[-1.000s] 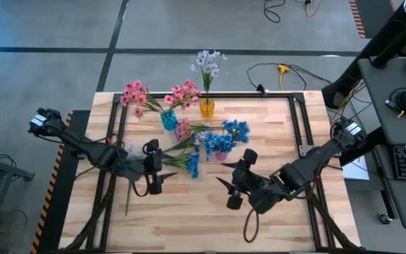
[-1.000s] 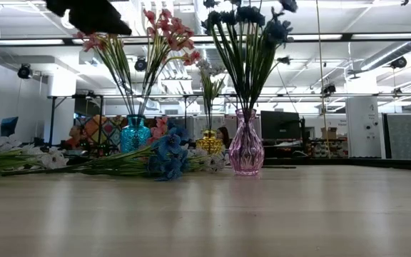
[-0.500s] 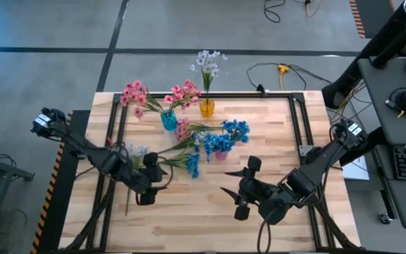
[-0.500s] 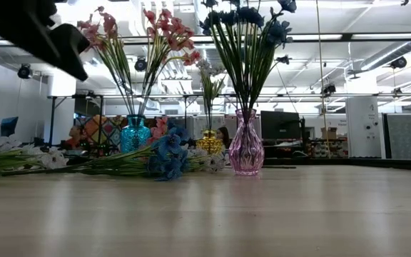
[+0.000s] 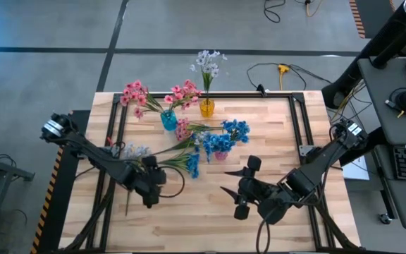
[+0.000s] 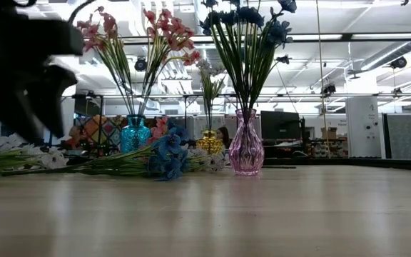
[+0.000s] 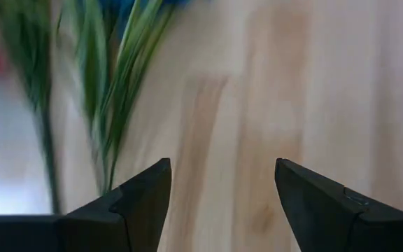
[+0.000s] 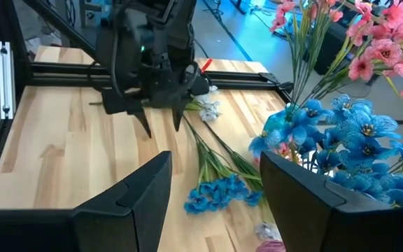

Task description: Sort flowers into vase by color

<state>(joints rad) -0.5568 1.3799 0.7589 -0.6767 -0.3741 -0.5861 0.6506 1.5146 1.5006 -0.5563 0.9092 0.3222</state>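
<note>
High view: the left gripper (image 5: 151, 189) is held spread wide and empty just near of the loose blue spray (image 5: 189, 165) lying on the table (image 5: 210, 219); the right gripper (image 5: 240, 192), also wide and empty, waits right of it. The several overlapping stems could be pinched together, so that a wrong colour is lifted too. Only the low view shows the pink vase (image 6: 246, 151) upright; the left wrist view shows green stems (image 7: 121, 91) off-centre between the fingers.
</note>
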